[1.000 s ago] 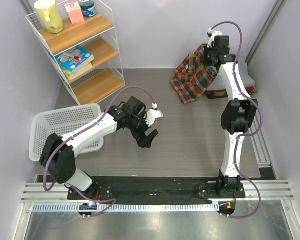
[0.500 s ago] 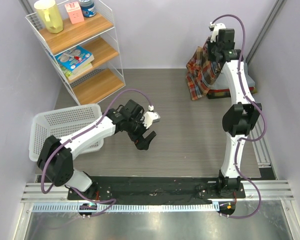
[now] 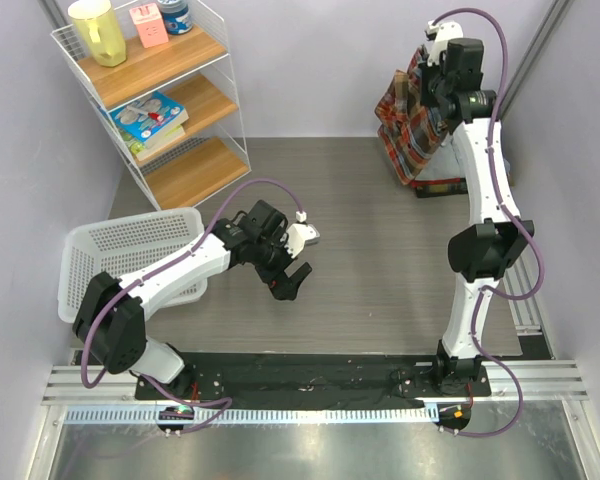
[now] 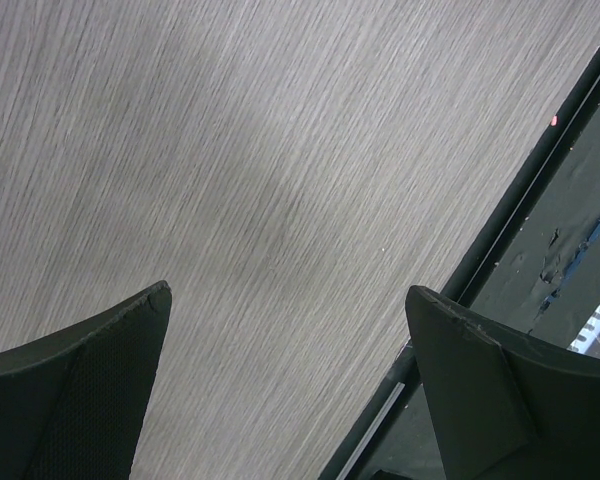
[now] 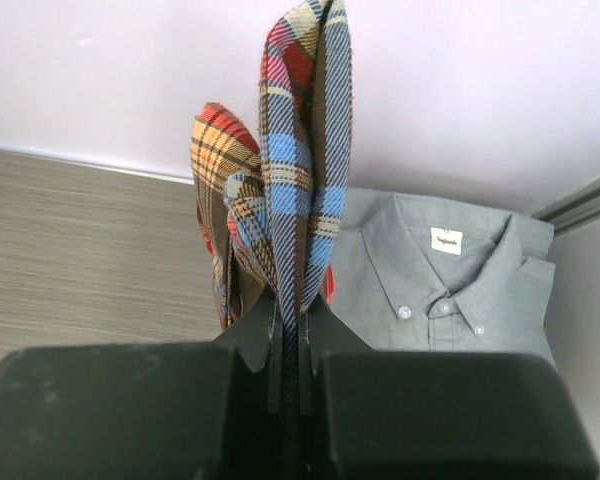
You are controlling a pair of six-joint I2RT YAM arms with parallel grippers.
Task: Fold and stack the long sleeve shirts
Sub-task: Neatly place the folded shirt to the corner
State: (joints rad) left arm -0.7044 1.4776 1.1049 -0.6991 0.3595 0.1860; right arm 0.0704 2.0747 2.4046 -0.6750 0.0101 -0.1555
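Lilac wall (image 5: 130, 70); plaid shirt (image 5: 302, 170) bunched (right pincer (image 5: 290, 335) clamps).

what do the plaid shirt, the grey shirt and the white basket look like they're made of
plaid shirt: woven cloth, likely flannel, matte; diagonal weave shows and it hangs in soft folds.
grey shirt: smooth woven fabric, perhaps cotton; crisp collar, small buttons.
basket: probably white plastic; rigid gridded walls.

Your left arm bends low and reaches inward. Its claw (image 3: 292, 281) tilts down, fingers spread wide, with nothing between them. Your right arm stands stretched nearly straight, up and away from its base, wrist high. Its claw (image 5: 290, 318) is pinched tight on a shirt (image 5: 302, 170) that hangs beneath it.
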